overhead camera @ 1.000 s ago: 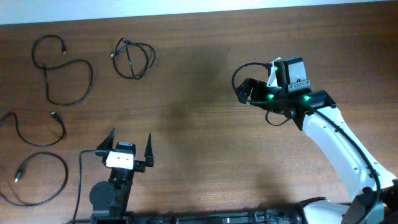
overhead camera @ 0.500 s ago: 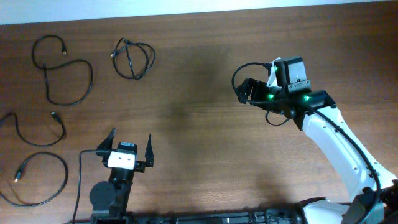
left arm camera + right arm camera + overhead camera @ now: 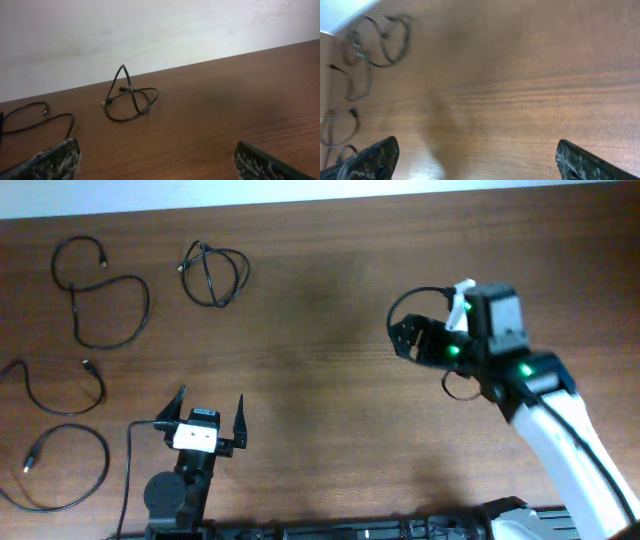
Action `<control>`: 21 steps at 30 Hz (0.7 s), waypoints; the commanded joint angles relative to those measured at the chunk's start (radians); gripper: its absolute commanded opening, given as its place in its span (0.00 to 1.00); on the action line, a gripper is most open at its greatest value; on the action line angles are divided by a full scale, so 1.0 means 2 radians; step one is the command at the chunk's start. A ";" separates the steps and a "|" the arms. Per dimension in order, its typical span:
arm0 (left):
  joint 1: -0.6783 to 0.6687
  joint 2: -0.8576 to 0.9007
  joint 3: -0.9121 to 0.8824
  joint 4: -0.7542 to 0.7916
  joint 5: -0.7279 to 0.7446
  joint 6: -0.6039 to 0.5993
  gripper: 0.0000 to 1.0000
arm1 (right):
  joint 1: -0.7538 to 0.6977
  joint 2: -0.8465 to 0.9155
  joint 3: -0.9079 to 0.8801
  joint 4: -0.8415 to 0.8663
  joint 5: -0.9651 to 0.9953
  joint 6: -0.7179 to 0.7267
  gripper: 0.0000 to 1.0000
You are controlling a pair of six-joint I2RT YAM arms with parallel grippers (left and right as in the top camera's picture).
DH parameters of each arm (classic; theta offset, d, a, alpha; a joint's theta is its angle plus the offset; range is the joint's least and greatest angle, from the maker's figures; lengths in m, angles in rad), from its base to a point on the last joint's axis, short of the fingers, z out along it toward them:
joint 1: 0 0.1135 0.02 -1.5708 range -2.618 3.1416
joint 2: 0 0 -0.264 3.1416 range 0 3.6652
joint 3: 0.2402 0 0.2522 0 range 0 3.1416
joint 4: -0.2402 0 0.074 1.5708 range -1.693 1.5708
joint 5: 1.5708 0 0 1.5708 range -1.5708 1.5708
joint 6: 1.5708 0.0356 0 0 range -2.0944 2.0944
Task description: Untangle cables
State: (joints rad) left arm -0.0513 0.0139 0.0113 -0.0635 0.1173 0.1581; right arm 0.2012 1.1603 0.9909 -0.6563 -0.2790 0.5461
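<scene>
across table's [image 3: 320, 390] left, four loose cables [image 3: 147, 302] [image 3: 216, 305] [image 3: 103, 390] [image 3: 106, 460], two grippers [image 3: 210, 404] [image 3: 408, 340] spread wide

Right wrist view: thin black looped cables [image 3: 381, 50] blurred, plug ends indistinct. Overhead view: two thin black cords [image 3: 60, 412] cut by the left edge; white right arm [image 3: 560, 430] cropped at lower right.

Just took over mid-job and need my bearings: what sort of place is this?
Likely a robotics lab or test bench: a wooden table against a plain white wall, a white robot arm over it, and short black cables laid out.
</scene>
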 commanded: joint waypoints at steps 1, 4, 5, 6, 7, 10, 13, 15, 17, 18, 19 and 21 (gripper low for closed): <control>-0.002 -0.004 -0.001 -0.003 0.009 0.008 0.99 | -0.003 -0.084 -0.024 -0.001 0.001 -0.003 0.99; -0.002 -0.004 -0.001 -0.003 0.009 0.008 0.99 | -0.003 -0.170 -0.038 -0.006 0.001 -0.009 0.99; -0.002 -0.004 -0.001 -0.003 0.009 0.008 0.99 | -0.003 -0.200 -0.051 -0.007 0.005 -0.009 0.99; -0.002 -0.004 -0.001 -0.003 0.009 0.008 0.99 | -0.003 -0.228 -0.065 -0.008 0.051 -0.009 0.99; -0.002 -0.004 -0.001 -0.003 0.009 0.008 0.99 | -0.003 -0.263 -0.084 -0.006 0.112 -0.009 0.99; -0.002 -0.004 -0.001 -0.003 0.009 0.008 0.99 | -0.010 -0.341 -0.154 0.058 0.151 -0.160 0.99; -0.002 -0.004 -0.001 -0.003 0.009 0.008 0.99 | -0.046 -0.402 -0.241 0.141 0.151 -0.199 0.99; -0.002 -0.004 -0.001 -0.003 0.009 0.008 0.99 | -0.072 -0.435 -0.297 0.190 0.152 -0.235 0.99; -0.002 -0.004 -0.001 -0.003 0.009 0.008 0.99 | -0.100 -0.457 -0.341 0.215 0.152 -0.244 0.98; -0.002 -0.004 -0.001 -0.003 0.009 0.008 0.99 | -0.111 -0.465 -0.359 0.228 0.152 -0.244 0.99; -0.002 -0.004 -0.001 -0.003 0.009 0.008 0.99 | -0.118 -0.471 -0.372 0.238 0.152 -0.244 0.99; -0.002 -0.004 -0.001 -0.003 0.009 0.008 0.99 | -0.129 -0.486 -0.408 0.278 0.154 -0.245 0.99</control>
State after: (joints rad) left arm -0.0513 0.0109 0.0113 -0.0635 0.1238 0.1616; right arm -0.0280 0.2283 0.2501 -0.1619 0.0113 0.0818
